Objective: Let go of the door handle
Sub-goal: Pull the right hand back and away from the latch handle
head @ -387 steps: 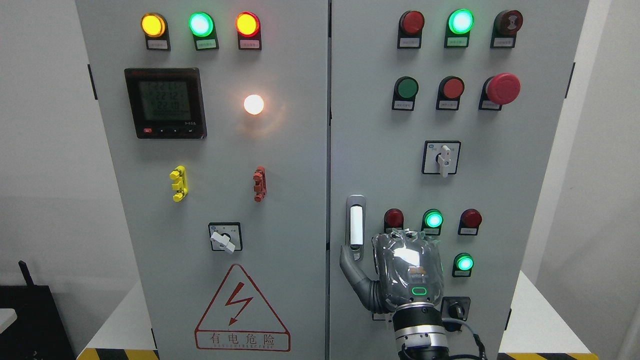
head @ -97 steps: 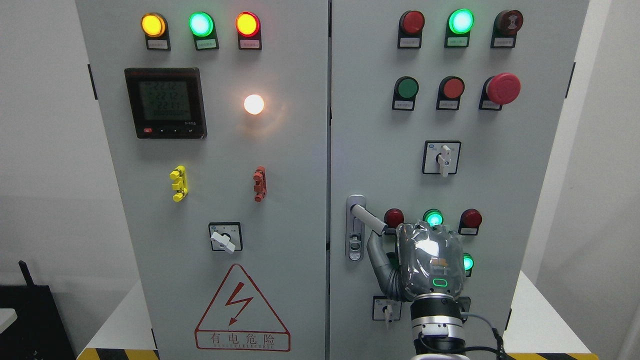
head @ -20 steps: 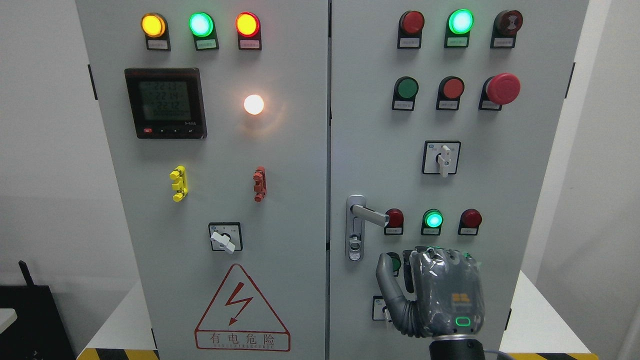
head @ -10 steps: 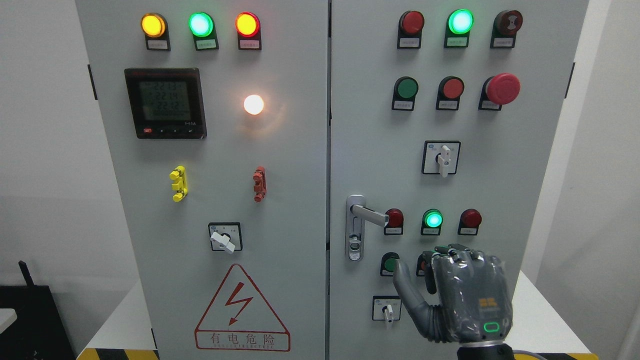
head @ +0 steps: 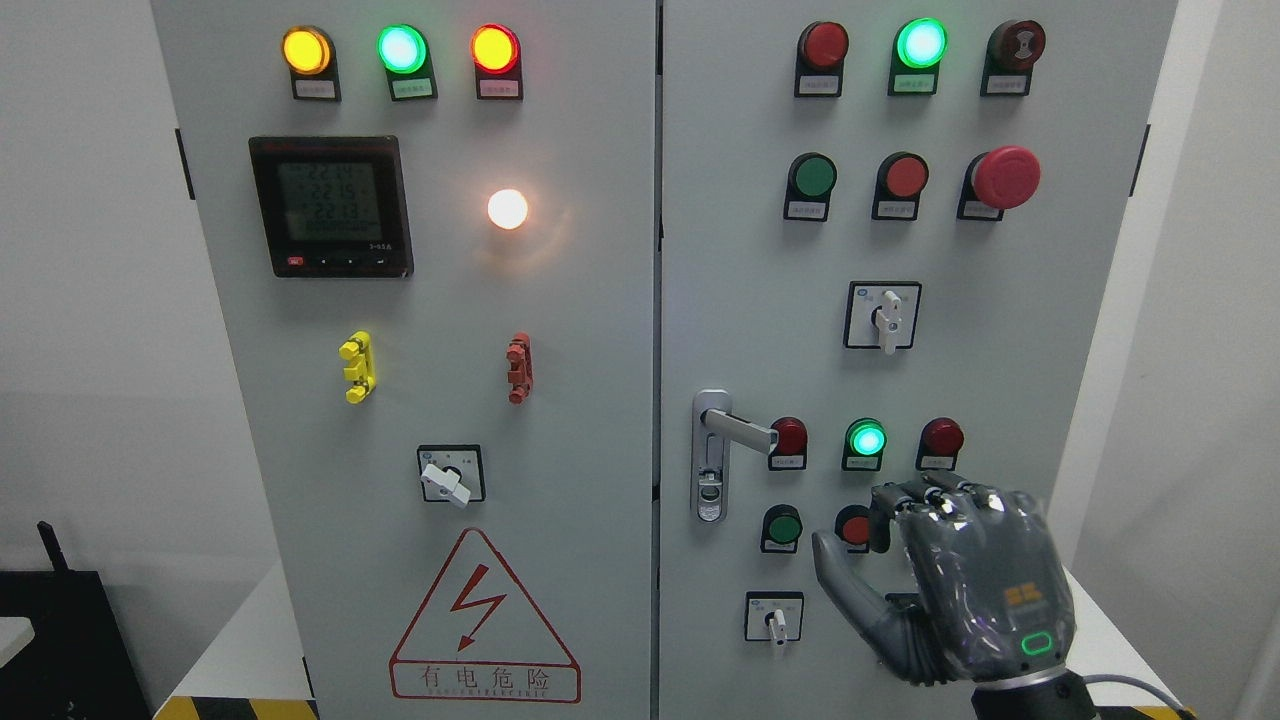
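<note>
The silver door handle [head: 742, 431] on the right cabinet door [head: 760, 300] is swung out of its vertical lock plate [head: 709, 480] and points to the right, nearly level. My right hand [head: 868, 532] hangs free in front of the door's lower right, well below and right of the handle, touching nothing. Its fingers [head: 935, 497] are loosely bent and the thumb [head: 838, 568] is spread, with nothing held. The left arm is out of the picture.
Around the hand are a green button [head: 781, 526], a red button [head: 852, 524], a lit green lamp [head: 866, 439] and a small selector switch [head: 773, 618]. The left door [head: 560, 330] carries a meter [head: 331, 206], a rotary switch [head: 450, 477] and a warning triangle [head: 484, 620].
Over the last second my right hand slid right and slightly up, away from the handle, uncovering the green and red buttons. The handle has stayed swung out to the right.
</note>
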`<state>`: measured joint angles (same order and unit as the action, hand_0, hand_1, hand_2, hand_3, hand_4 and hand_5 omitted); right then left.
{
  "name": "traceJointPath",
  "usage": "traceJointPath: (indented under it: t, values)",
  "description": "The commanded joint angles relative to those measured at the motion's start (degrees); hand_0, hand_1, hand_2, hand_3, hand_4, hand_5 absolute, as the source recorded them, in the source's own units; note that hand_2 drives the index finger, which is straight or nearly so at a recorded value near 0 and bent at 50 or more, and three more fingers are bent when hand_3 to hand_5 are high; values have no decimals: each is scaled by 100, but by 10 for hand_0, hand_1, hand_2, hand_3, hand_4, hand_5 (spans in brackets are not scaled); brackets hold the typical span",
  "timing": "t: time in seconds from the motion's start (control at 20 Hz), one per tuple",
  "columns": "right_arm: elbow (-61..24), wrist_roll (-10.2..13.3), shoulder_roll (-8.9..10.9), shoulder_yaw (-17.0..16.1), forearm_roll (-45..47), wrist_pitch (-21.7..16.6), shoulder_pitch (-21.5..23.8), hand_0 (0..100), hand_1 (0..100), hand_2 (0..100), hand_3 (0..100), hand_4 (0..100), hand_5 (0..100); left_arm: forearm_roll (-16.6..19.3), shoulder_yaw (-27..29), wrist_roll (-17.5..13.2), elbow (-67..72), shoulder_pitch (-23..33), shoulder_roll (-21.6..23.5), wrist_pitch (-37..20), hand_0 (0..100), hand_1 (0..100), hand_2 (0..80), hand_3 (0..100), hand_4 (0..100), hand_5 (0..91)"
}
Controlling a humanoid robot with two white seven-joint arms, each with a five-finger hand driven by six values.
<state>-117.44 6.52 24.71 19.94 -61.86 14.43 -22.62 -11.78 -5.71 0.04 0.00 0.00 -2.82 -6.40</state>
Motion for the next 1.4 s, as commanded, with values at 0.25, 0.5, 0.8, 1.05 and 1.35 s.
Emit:
traceJointPath:
  t: [0.25, 0.5, 0.8, 1.05, 1.35]
  values:
    - [-147, 25, 2186, 695, 1246, 8, -655, 415, 0, 501, 967, 880, 974, 0, 0, 5, -176, 185, 1, -2, 120, 389, 0, 0, 0, 0]
    - [-209, 182, 2678, 915, 1712, -28, -902, 410, 0, 459, 966, 903, 982, 0, 0, 5, -176, 185, 1, -2, 120, 389, 0, 0, 0, 0]
    - [-209, 411, 2951, 915, 1739, -71, -963, 399, 0, 427, 962, 910, 989, 0, 0, 5, -176, 185, 1, -2, 120, 389, 0, 0, 0, 0]
    - [-209, 420, 3197, 915, 1844, -307, -1174, 401, 0, 428, 961, 913, 987, 0, 0, 5, -176, 185, 1, -2, 120, 389, 0, 0, 0, 0]
    - [-209, 577, 3821, 924, 2563, -748, -1297, 402, 0, 416, 901, 908, 986, 9, 0, 5, -176, 185, 1, -2, 120, 389, 0, 0, 0, 0]
